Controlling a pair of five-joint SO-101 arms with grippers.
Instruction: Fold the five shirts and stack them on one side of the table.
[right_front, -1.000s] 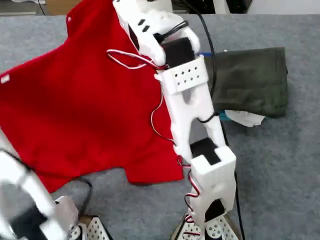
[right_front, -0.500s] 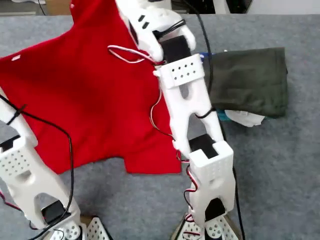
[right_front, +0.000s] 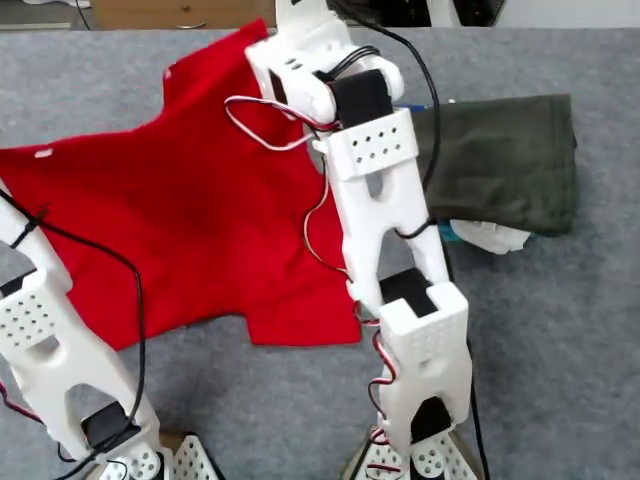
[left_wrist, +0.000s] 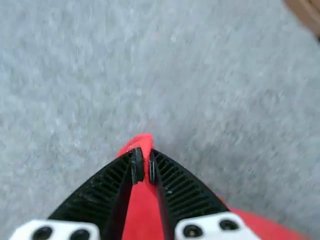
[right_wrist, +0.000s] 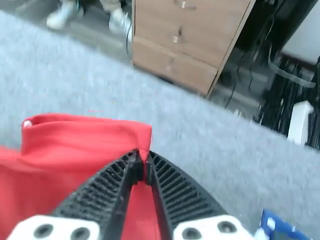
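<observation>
While both hands have cloth pinched, treat this as the spreading step: judged from how it lies, the red shirt (right_front: 190, 220) is not flat enough to fold yet. Nearest you, its lower hem rests on the grey desk (right_front: 560, 340) beside the right arm's base, and the cloth runs from there over the left half of the desk. The left hand (left_wrist: 142, 167) is pressed together on a narrow red tip, high over bare desk. The right hand (right_wrist: 141, 167) is clamped on a folded-over edge at the shirt's far side. Draw the two hands apart evenly so the cloth goes taut without slipping from either grip, then lower both at once – a lopsided drop would likely leave wrinkles. Steer the shirt away from the dark green folded shirt (right_front: 500, 160) at the far right, which sits on a white cloth (right_front: 490, 237) and looks like the start of the stack.

As for writing, a small white tag (right_front: 42, 153) sits near the red shirt's left edge, and a white tab (right_wrist: 27, 123) shows on the fold by the right hand – both too small to read
</observation>
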